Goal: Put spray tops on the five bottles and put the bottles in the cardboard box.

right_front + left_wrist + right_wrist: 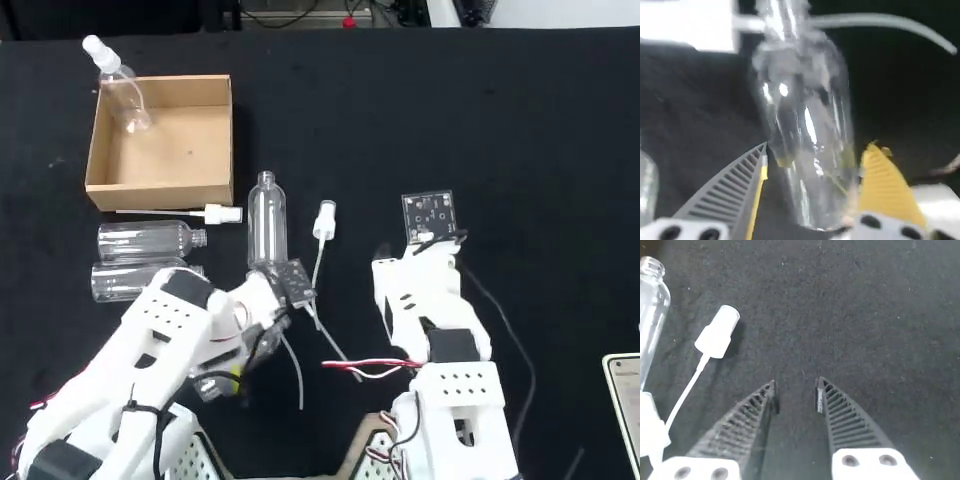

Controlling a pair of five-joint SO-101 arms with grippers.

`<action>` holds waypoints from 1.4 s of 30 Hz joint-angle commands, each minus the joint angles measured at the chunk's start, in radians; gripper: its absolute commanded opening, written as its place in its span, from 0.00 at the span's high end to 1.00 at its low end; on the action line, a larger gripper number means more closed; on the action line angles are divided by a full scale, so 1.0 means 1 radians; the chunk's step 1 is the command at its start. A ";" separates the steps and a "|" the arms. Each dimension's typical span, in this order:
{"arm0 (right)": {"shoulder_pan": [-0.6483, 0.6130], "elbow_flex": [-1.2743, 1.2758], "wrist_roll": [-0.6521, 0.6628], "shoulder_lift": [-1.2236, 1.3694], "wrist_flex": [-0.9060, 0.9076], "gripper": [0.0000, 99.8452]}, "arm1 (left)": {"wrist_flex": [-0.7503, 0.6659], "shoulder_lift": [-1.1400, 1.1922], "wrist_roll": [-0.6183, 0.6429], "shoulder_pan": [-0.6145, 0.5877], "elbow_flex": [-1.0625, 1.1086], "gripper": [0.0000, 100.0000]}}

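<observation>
From the high view, my left gripper is closing on the base of an uncapped bottle, with the neck pointing away from the arm. I cannot tell whether the bottle is lifted off the cloth. It sits well in front of the box. A capped bottle leans in the box's far left corner. Two bottles lie side by side in front of the box, and a top lies between them and the box wall. A second top lies between my left gripper and my right arm.

In the left wrist view, the left gripper has the bottle between its fingers, which are closing on the glass. A white tube runs beyond it.

In the right wrist view, the right gripper is partly open and holds nothing, low over the cloth. The second top lies near it, and another bottle's neck is farther off.
</observation>
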 commanded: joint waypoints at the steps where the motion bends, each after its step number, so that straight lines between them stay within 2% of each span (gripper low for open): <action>1: 0.009 -0.007 0.008 0.005 -0.029 0.87 | 0.106 -0.021 -0.037 -0.079 -0.073 0.77; 4: 0.009 -0.007 0.008 0.005 -0.029 0.87 | 0.123 -0.021 -0.114 -0.170 -0.081 0.77; 11: 0.009 -0.007 0.008 0.005 -0.029 0.87 | 0.127 -0.021 -0.124 -0.320 -0.096 0.77; 14: 0.009 -0.007 0.008 0.005 -0.029 0.87 | 0.157 -0.021 -0.124 -0.346 -0.097 0.70; 16: 0.009 -0.007 0.008 0.005 -0.029 0.87 | 0.178 -0.021 -0.120 -0.346 -0.116 0.64; 22: 0.008 -0.007 0.008 0.005 -0.029 0.87 | 0.183 -0.021 -0.114 -0.343 -0.254 0.69; 24: 0.008 -0.007 0.008 0.005 -0.029 0.87 | 0.183 -0.018 -0.072 -0.329 -0.285 0.69; 32: 0.008 -0.007 0.008 0.005 -0.028 0.87 | 0.172 -0.009 0.095 -0.102 -0.288 0.69; 42: 0.008 -0.007 0.008 0.005 -0.028 0.87 | -0.077 -0.009 0.160 -0.087 -0.096 0.69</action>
